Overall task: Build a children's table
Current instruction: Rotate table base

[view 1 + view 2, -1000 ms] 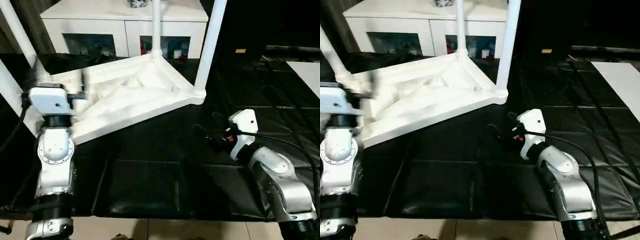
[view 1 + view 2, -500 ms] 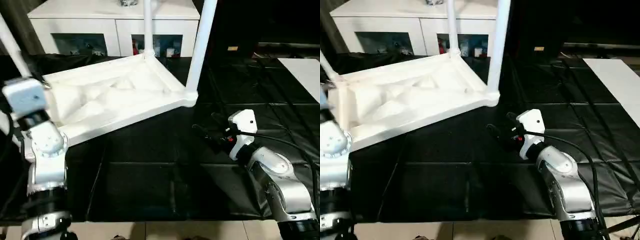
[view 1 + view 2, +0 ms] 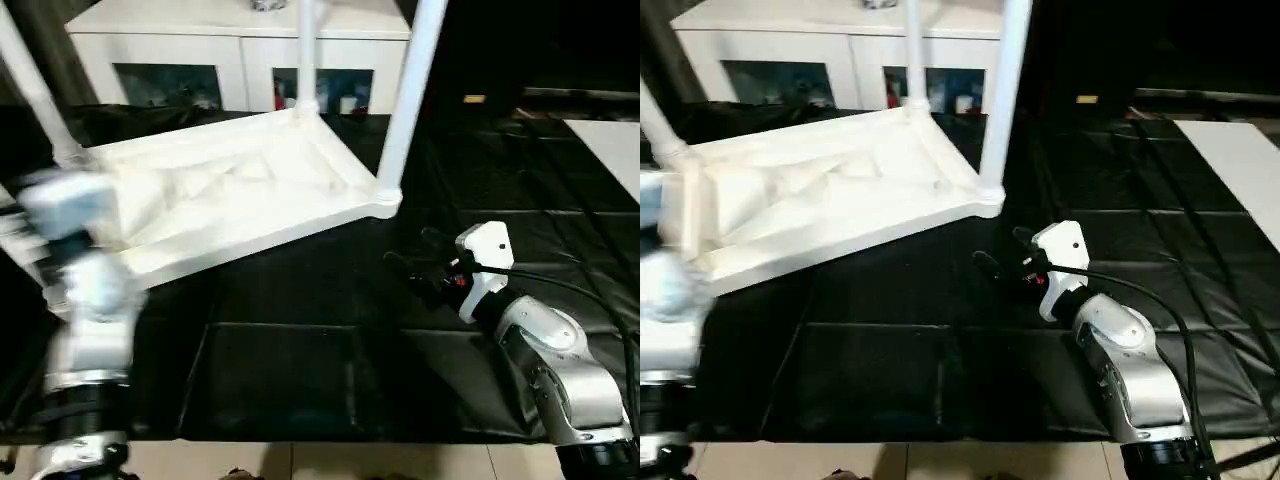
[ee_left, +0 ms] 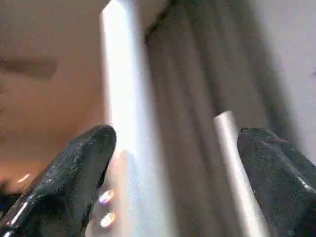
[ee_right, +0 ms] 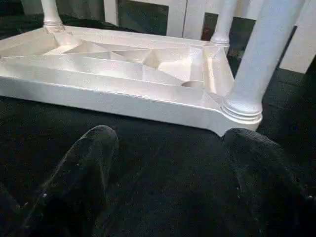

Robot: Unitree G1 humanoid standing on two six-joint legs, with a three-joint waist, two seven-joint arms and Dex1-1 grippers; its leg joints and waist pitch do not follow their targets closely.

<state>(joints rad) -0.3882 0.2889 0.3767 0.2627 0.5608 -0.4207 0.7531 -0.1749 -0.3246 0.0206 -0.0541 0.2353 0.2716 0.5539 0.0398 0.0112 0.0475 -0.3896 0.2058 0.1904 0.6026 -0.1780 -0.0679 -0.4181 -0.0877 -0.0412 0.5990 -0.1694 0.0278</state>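
Tabletop point(image 3: 235, 195), white and ribbed, lies underside-up on the black mat point(image 3: 300, 370) in the upper-left half of the head views, with white legs standing in its corner sockets: one at the right-hand corner point(image 3: 408, 95), one at the far corner point(image 3: 308, 55) and one at the upper left point(image 3: 35, 85). With those legs seated, the build looks far along; I judge the step in hand to be finishing the remaining near-left corner or readying to turn the table upright, which would call for a firm hold on the frame. Left gripper point(image 4: 173, 163) has its black fingers spread wide around nothing, aimed upward past a leg; its arm blurs at the left edge. Right gripper point(image 5: 168, 168) hovers low above the mat, fingers apart, empty, pointing at the nearest corner.
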